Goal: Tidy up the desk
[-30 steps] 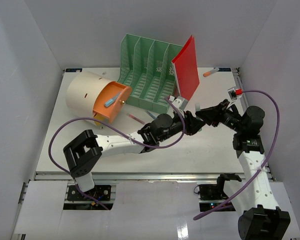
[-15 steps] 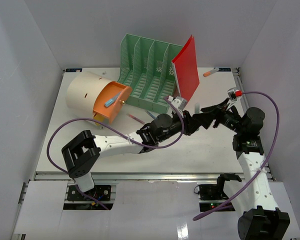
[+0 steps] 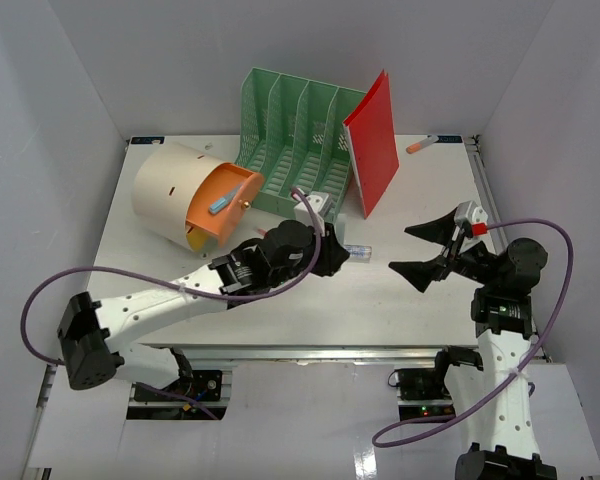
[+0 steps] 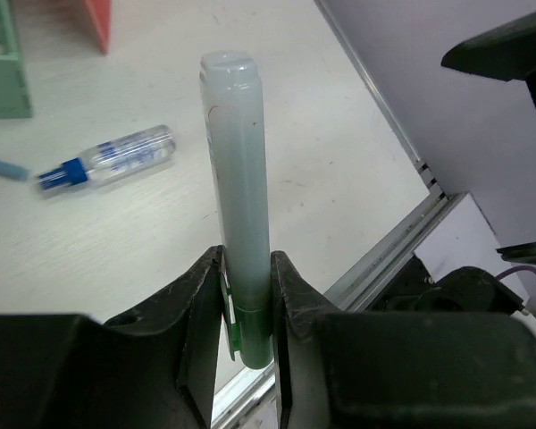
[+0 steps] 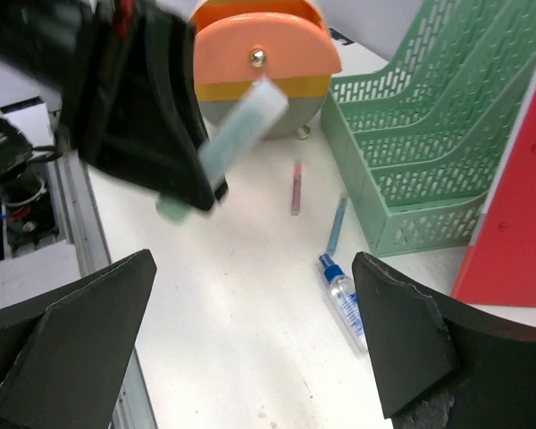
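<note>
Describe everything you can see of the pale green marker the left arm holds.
The marker is a pale, translucent green plastic cylinder with a flat capped end and a darker green band near its base. The left end effector clamps its lower part between both fingers, above the desk; nothing else touches it.

A mint-green slotted file rack (image 3: 290,140), a flat red folder (image 3: 373,140) and an orange-faced beige cylinder (image 3: 165,190) are standing out against the flat white surface (image 3: 420,190). A clear bottle (image 4: 116,156) is showing a blue cap, and a translucent plastic pen (image 4: 238,179) is looking pale green.
</note>
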